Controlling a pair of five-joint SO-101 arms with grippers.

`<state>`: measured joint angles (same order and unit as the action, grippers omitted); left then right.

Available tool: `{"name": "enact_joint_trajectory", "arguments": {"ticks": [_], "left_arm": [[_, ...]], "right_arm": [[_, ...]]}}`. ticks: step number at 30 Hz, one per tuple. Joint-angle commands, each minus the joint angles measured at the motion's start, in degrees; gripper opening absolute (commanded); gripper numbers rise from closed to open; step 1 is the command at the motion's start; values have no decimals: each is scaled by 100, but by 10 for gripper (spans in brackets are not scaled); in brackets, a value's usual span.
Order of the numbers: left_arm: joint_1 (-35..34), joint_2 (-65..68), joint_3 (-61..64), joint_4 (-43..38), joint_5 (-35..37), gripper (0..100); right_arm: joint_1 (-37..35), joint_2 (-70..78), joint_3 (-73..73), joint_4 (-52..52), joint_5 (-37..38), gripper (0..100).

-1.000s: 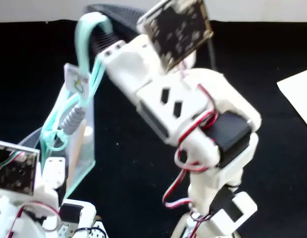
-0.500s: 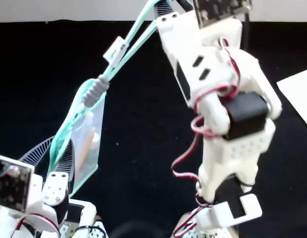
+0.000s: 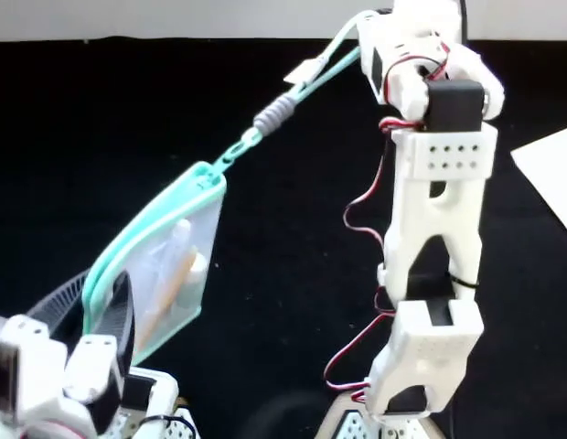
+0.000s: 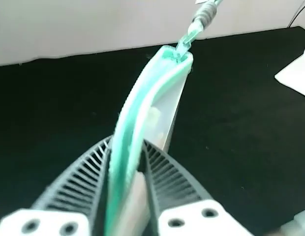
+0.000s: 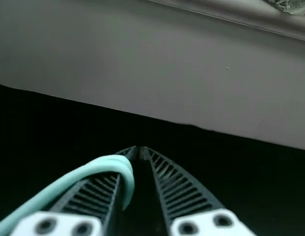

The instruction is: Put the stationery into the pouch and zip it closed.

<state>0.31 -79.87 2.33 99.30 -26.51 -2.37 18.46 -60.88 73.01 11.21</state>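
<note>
A clear pouch [image 3: 169, 274] with mint zipper trim hangs tilted above the black table. Inside it are a wooden pencil-like stick [image 3: 166, 297] and a white item [image 3: 183, 240]. My left gripper [image 3: 102, 309] is shut on the pouch's lower zipper edge; in the left wrist view its ribbed fingers [image 4: 165, 172] squeeze the mint trim [image 4: 130, 123]. A mint strap [image 3: 325, 69] with a grey bead [image 3: 274, 114] and a white tag [image 3: 306, 70] runs taut from the zipper end up to my right gripper [image 5: 138, 148], which is shut on the strap loop [image 5: 101, 169].
The right arm's white column [image 3: 439, 229] stands upright at the right with red and black wires beside it. A white sheet [image 3: 550, 174] lies at the table's right edge. A pale wall [image 5: 152, 64] runs along the back.
The right arm rose and swung toward the back right, drawing the strap straight and taut. The pouch tipped over toward it, and its mint zipper edge now looks drawn together.
</note>
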Motion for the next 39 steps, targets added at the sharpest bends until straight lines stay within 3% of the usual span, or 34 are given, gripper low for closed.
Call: {"name": "enact_joint_trajectory", "arguments": {"ticks": [1,14,18,20,23,30,32,36,39], "left_arm": [[-127,-22,-259,0,53,7],[-127,-277,-189,0,53,7],[-110,-277,391,-79,44,7],[-101,-268,1165,-510,44,7],[-92,-259,2519,-1767,53,7],[743,31,4365,-3534,53,7],[901,207,4760,-3754,53,21],[936,286,5552,-3938,53,146],[971,295,6053,-4000,53,167]], "right_arm": [[734,365,-57,-31,9,7],[1095,892,-13,40,9,8],[822,910,-4,1033,9,13],[479,910,-48,1736,9,13],[-57,840,-101,2545,9,13],[-857,303,-1068,2774,-703,18],[-1121,119,-1191,2782,-879,77],[-1596,-127,-1174,2782,-1477,286],[-1912,-189,-1174,2782,-1547,292]]}}
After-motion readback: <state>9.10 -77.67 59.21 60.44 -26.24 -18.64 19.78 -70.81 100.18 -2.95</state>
